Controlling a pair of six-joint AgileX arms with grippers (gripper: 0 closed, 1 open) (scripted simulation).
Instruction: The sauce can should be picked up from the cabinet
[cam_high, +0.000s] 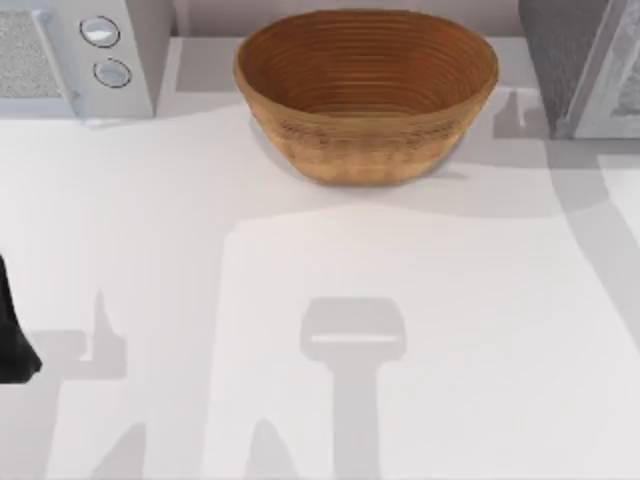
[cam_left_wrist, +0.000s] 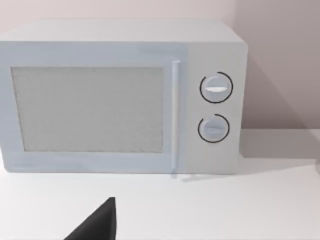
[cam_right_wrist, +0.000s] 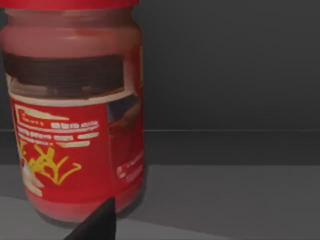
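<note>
The sauce can stands upright and very close in the right wrist view, on a grey shelf inside the dark cabinet. It has a red label with yellow and white print, a pale band and a red rim on top. A dark part of my right gripper shows just in front of the can's base, apart from it. In the top view the cabinet is at the back right corner. My left gripper is parked at the table's left edge and faces the microwave.
A big woven brown basket sits at the back middle of the white table. A white microwave with two dials stands at the back left, and its front is square on in the left wrist view.
</note>
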